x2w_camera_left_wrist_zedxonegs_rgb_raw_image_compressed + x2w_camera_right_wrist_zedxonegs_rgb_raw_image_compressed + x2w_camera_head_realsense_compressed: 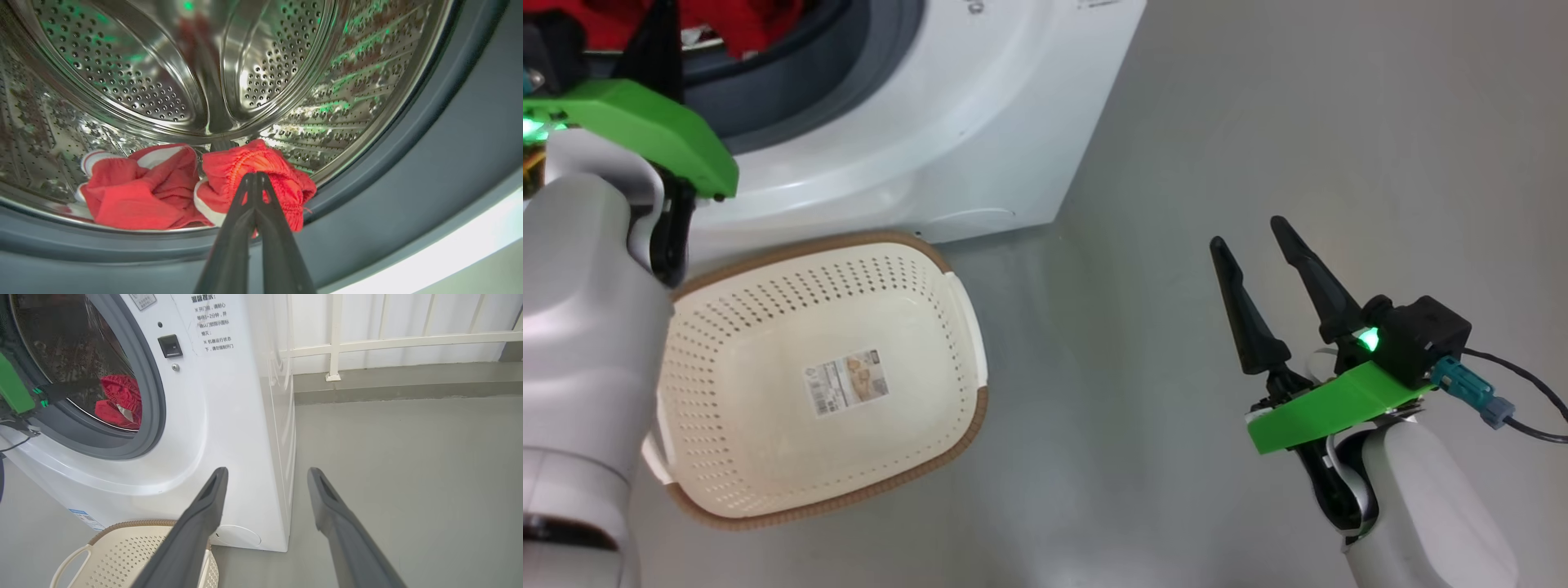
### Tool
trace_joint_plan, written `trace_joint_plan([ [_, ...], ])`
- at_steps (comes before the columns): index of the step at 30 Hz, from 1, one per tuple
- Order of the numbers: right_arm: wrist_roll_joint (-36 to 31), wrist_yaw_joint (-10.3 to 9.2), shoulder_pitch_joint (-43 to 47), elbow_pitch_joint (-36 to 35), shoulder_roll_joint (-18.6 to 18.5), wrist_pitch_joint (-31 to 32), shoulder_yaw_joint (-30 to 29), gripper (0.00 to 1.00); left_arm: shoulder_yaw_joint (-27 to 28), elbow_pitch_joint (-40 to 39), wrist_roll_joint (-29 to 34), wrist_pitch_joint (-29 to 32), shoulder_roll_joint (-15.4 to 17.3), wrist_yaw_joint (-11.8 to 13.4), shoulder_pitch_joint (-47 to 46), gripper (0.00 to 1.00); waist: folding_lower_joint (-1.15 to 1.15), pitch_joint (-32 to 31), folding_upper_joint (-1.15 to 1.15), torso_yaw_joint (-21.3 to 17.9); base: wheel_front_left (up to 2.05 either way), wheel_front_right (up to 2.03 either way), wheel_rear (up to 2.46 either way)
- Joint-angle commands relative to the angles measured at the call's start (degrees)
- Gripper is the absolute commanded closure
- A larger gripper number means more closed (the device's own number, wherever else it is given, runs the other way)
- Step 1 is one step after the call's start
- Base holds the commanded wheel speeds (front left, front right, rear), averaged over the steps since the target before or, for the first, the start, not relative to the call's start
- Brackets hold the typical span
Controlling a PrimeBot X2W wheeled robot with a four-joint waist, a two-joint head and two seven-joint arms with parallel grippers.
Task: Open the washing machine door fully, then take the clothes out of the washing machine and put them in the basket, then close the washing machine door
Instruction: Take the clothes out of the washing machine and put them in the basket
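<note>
Left gripper (pixel 255 179): reaches into the steel drum (pixel 163 81). Its jaws are closed, pinching a fold of the red clothes (pixel 261 163), apparently to pull them out.
Clothes: two red bundles with white trim lie at the drum's front bottom edge, just behind the grey gasket (pixel 408 163).
Basket (pixel 907 245): stands on the floor (pixel 1176 122), close against the washing machine (pixel 980 122) below its opening, likely to keep the carry short.
Right gripper (pixel 1248 231): jaws spread wide and holding nothing, parked over the floor, well clear of the basket.
Writing: a Chinese notice (pixel 212 322) headed "温馨提示". The blue sticker (pixel 81 516) and the basket's paper label (pixel 844 381) are too small to read.
</note>
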Motion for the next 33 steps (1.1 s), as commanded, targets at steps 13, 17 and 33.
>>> trace_joint_plan([
  [13,-0.1,0.09,4.8,-2.1,-2.3,-0.7,-2.2,0.0,13.4,-20.4,5.2,-0.7,2.7,0.1,14.3,1.0,0.0,-5.5,0.0,4.9,0.0,0.0,0.0],
  [17,-0.1,0.09,5.3,-2.3,-2.7,-0.7,-2.7,0.0,16.7,-26.3,7.1,-0.7,1.8,0.0,18.1,1.0,0.0,-6.3,0.0,5.5,0.0,0.0,0.0],
  [33,0.1,0.09,6.9,-2.5,-3.5,-0.7,-4.0,0.0,25.1,-50.6,11.0,-0.7,-1.1,-0.2,32.2,1.0,0.0,-8.7,0.0,7.5,0.0,0.0,0.0],
])
